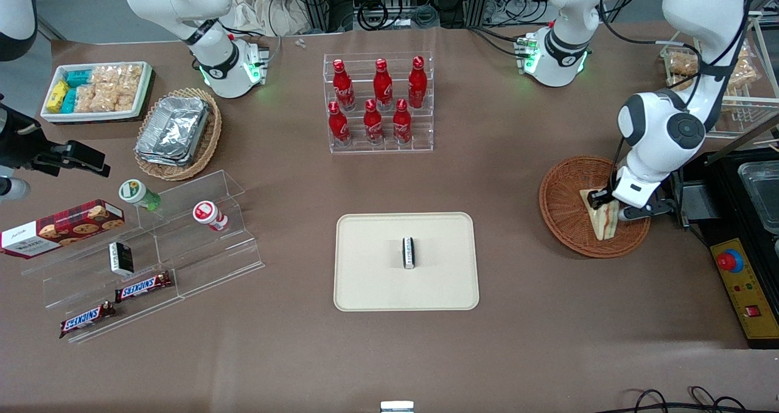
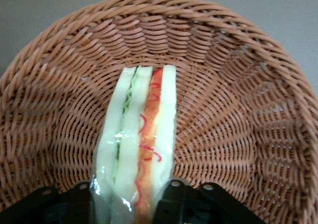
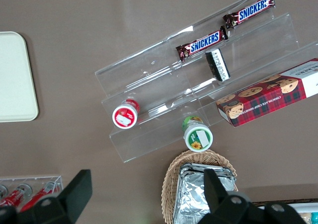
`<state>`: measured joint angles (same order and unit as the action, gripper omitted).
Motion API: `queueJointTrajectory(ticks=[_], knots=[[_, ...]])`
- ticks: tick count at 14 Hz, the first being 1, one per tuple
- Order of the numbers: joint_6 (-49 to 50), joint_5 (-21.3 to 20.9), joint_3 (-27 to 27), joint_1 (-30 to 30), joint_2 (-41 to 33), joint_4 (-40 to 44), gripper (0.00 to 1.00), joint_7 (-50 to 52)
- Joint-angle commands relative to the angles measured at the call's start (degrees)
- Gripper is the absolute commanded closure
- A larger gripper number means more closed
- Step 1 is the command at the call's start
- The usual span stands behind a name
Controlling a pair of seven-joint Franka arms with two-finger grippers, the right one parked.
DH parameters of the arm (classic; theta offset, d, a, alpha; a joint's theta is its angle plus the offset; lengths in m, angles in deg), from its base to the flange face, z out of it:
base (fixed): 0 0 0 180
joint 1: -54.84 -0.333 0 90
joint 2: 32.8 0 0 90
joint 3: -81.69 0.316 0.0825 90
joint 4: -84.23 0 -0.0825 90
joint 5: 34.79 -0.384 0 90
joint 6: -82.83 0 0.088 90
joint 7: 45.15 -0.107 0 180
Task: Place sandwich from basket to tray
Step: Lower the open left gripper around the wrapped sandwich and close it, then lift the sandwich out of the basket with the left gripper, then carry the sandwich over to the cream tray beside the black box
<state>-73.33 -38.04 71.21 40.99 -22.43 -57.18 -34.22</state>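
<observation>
A brown table (image 1: pixel 517 315) carries everything; the gripper (image 1: pixel 607 205) sits low inside the basket (image 1: pixel 566 206) at the working arm's end, its fingers (image 2: pixel 171 196) pressed against both faces of the sandwich (image 2: pixel 141 139); the wedge stands on edge between them, filling stripes showing, its lower part on the wicker; the tray (image 1: pixel 371 279) lies well apart from the gripper, toward the table's middle, bearing a small dark packet (image 1: pixel 409 253).

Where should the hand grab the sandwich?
Across its flat bread faces, coming down from above. The sandwich stands on edge in the basket, striped filling edge up, so the thin width fits between the fingers. The hand already sits there, one finger on each bread face.
</observation>
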Motion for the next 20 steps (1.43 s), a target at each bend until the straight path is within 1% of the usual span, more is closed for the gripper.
queueJointTrajectory(ticks=[1, 3, 5, 6, 9, 11, 13, 15, 16, 17, 18, 19, 20], knots=[[3.64, -0.36, -0.25, 1.01, -4.46, -0.72, 1.0, 1.37], [9.62, -0.71, -0.86, 1.27, -8.76, 0.51, 1.0, 1.28], [19.44, -0.8, -1.91, 1.36, -12.11, 5.58, 1.0, 1.28], [25.76, -0.8, -2.96, 1.36, -12.38, 10.05, 1.0, 1.37], [45.54, -0.71, -6.65, 1.36, -9.94, 28.4, 1.0, 2.59], [54.96, -0.71, -10.69, 1.45, -5.64, 40.88, 1.0, 6.01], [61.04, -0.71, -15.52, 1.71, -0.37, 51.01, 1.0, 12.58], [61.07, -0.89, -18.43, 3.9, 4.91, 55.43, 1.0, 17.26], [60.89, -1.93, -18.53, 6.96, 7.54, 55.71, 1.0, 18.67], [58.8, -4.47, -18.53, 9.34, 9.83, 55.71, 1.0, 19.9], [55.04, -6.14, -18.53, 11.1, 12.29, 55.54, 1.0, 22.35], [51.43, -6.94, -18.53, 12.86, 15.27, 55.45, 1.0, 25.07], [48.7, -9.21, -18.53, 14.62, 18.43, 55.53, 1.0, 27.02]])
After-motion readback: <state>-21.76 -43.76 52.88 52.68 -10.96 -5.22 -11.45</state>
